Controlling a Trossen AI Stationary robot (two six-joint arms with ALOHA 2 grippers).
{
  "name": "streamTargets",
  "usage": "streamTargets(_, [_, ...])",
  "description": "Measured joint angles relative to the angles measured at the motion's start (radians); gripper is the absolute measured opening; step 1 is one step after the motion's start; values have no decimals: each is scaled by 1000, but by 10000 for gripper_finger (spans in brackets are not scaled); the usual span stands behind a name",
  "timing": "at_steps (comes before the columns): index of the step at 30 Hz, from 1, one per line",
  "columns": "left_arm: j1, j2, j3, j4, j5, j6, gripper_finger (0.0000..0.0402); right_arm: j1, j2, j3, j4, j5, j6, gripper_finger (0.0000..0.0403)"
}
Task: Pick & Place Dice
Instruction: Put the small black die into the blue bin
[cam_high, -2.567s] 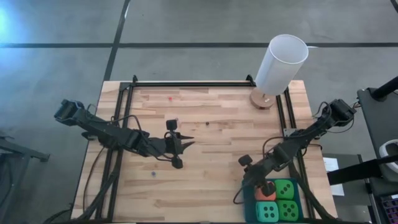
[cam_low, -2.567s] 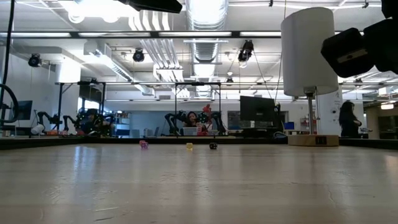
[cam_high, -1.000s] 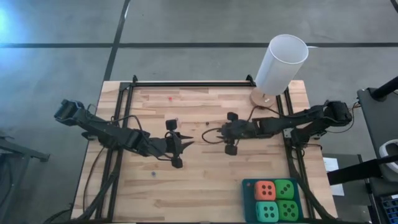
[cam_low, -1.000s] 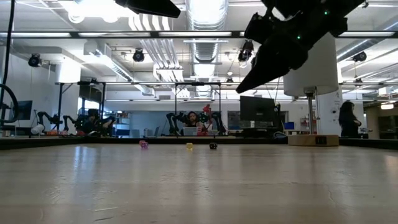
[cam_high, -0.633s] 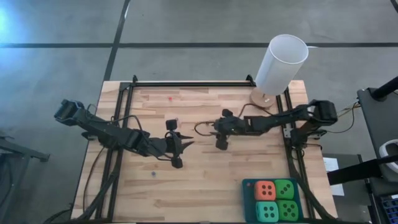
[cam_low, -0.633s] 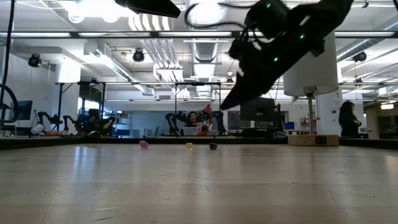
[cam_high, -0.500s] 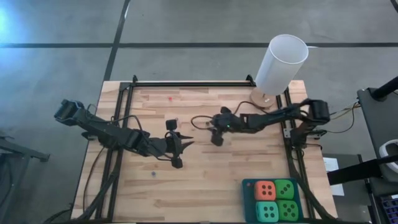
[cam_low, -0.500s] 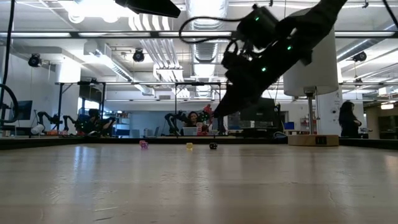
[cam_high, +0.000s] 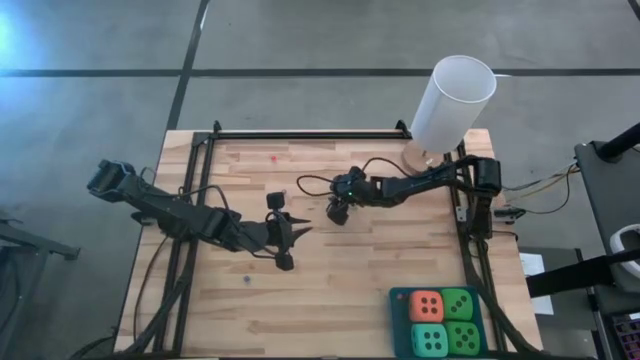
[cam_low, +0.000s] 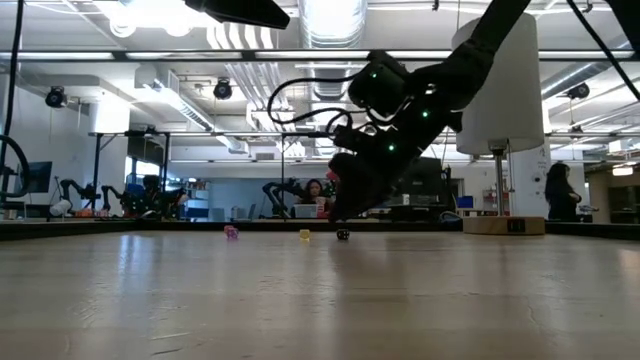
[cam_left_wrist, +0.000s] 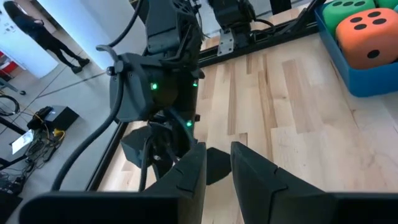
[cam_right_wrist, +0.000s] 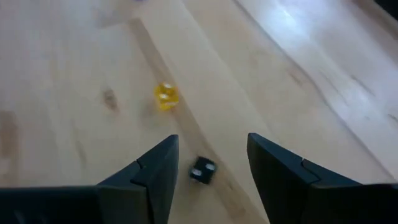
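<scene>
Dice fill our tray at lower right (all four). Right gripper, jaws apart and empty, hangs over a tiny black die mid-frame; left gripper waits open nearby.

The wooden surface carries a blue tray at its near right corner, the white cylinder's base far right, and tiny dice mid-surface.
</scene>
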Motion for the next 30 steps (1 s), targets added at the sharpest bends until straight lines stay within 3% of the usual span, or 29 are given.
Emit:
streamTargets(21, [0, 0, -1, -3, 0, -8, 78, -4, 87, 24, 4, 25, 6, 176])
streamTargets(30, [0, 0, 0, -3, 0, -8, 78, -4, 96, 40, -13, -6, 15, 108])
